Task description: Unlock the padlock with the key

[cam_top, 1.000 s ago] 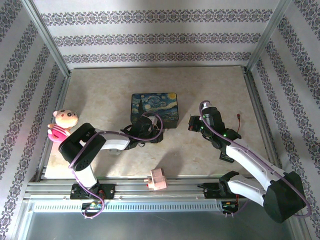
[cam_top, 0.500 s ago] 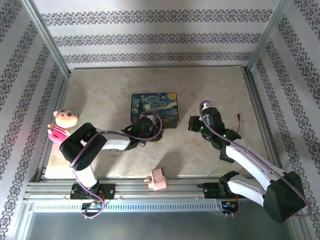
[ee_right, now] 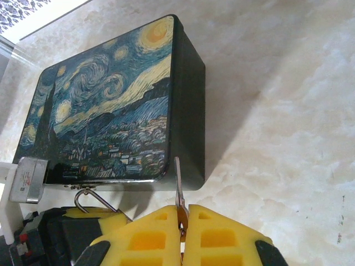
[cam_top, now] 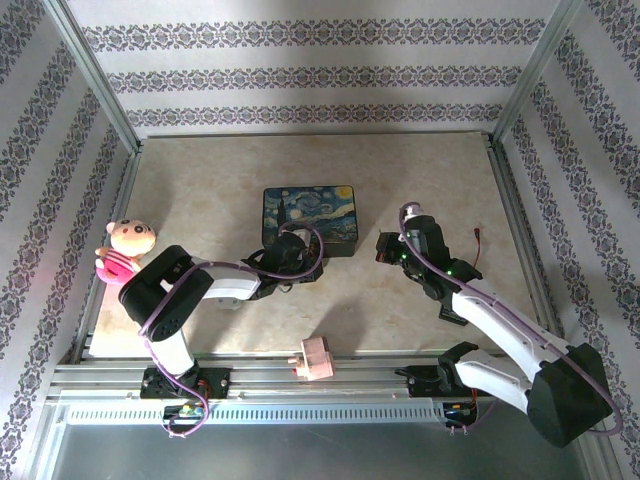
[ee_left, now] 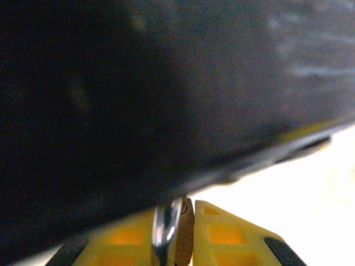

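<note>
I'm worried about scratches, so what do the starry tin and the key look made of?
The tin looks like sheet metal: glossy printed lid, shiny dark walls, bright rim. The key, pinched in the right gripper, looks like thin dull grey-brown metal; which metal is unclear.

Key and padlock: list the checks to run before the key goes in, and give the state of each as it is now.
1. Key clamped in the right gripper, blade sticking out: ok.
2. Padlock pinched in the left gripper: ok.
3. Key lined up with the padlock: not ok. In the right wrist view the shackle sits well to the left of the blade, apart from it.
4. Keyhole facing the key: cannot tell, as the keyhole is not visible.
5. Working room beside the tin: cannot tell. The left gripper holds the padlock close by its dark wall.
</note>
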Available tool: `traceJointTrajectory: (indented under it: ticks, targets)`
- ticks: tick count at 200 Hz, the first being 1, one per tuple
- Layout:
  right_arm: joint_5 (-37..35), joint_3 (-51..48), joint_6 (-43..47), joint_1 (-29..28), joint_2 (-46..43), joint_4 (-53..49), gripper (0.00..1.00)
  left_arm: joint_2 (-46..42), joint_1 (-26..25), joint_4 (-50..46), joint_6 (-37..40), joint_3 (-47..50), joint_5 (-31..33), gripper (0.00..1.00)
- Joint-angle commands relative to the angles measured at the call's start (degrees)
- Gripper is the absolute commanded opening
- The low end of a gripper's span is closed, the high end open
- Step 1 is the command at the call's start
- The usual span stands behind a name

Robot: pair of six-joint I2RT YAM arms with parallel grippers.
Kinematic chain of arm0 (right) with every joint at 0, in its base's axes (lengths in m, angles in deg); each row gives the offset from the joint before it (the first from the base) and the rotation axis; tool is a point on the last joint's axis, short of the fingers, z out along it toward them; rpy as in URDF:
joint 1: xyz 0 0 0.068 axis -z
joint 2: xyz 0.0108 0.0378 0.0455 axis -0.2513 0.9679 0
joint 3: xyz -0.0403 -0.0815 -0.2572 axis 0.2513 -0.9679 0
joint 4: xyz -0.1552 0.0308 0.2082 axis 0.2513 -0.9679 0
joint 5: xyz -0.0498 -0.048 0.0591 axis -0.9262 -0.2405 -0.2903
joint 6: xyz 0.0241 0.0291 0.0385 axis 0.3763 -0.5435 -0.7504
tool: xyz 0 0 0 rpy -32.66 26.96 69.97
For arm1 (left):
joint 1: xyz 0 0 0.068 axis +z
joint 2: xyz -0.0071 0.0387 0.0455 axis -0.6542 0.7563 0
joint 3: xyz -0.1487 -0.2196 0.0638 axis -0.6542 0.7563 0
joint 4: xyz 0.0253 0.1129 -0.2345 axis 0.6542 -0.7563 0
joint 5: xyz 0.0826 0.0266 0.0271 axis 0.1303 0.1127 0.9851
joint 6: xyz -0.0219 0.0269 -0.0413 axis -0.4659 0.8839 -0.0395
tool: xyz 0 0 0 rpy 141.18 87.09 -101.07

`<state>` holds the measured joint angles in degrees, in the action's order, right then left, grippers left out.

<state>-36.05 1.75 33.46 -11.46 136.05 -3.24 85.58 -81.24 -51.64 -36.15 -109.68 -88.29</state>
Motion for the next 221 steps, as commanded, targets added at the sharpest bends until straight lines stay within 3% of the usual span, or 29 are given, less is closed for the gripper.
traceJointTrajectory:
  ticks: [1,22,41,59,86,116,163,186,221]
  targets:
    - [2.3,-1.8,-1.2,-0.3,-1.0,1.1,0.00,-2.8,0.4,0.5,-0.4,0.8,-5.1,0.13]
    - [5.1,-3.6,-2.9,-0.3,-1.1,3.0,0.00,-3.0,1.2,3.2,-0.2,1.3,-8.6,0.06]
    - [7.5,-5.3,-3.8,-0.3,-1.1,4.8,0.00,-2.6,2.3,7.2,-1.7,1.7,-12.2,0.07]
    - [8.1,-6.3,-4.5,-0.3,-1.6,4.9,0.00,-2.1,3.1,8.8,-3.1,1.6,-14.1,0.20]
    - [7.4,-7.5,-5.3,-0.3,-2.9,4.8,0.00,-2.2,3.2,6.2,-2.8,1.9,-11.6,0.35]
    - [6.9,-7.8,-5.1,-0.3,-4.1,4.7,0.00,-3.7,2.8,-1.6,-0.7,1.2,-4.1,0.50]
    - [7.3,-7.0,-2.9,-0.2,-3.3,4.6,0.00,-6.2,-3.8,-17.2,2.3,-4.9,18.3,0.74]
    - [8.2,-6.7,-1.6,0.2,-2.4,4.5,0.00,-4.9,-6.7,-18.0,2.0,-7.1,22.3,0.88]
    - [9.7,-6.8,-0.2,1.3,-2.3,4.6,0.00,0.9,-9.9,-26.5,-0.2,-14.2,29.5,0.90]
